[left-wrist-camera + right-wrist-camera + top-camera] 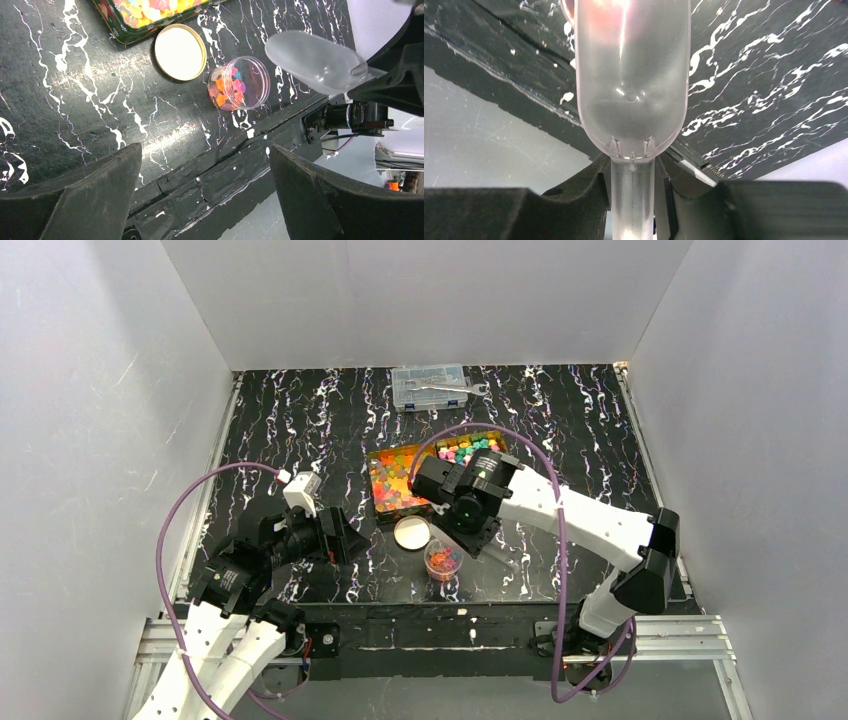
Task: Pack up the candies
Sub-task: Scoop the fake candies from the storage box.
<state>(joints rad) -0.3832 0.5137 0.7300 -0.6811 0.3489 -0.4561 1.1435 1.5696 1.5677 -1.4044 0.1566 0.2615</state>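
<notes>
Pinching the handle of a clear plastic scoop (631, 75), the right gripper (633, 192) holds its seemingly empty bowl near the small clear round jar (239, 83), probably for pouring; the left gripper (205, 172) gapes wide, holding nothing. Most candies (393, 488) lie mid-table in a dark tin (112, 27). No readable writing.

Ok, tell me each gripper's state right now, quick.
Left gripper: open, holding nothing.
Right gripper: closed on the handle of the clear plastic scoop.
</notes>
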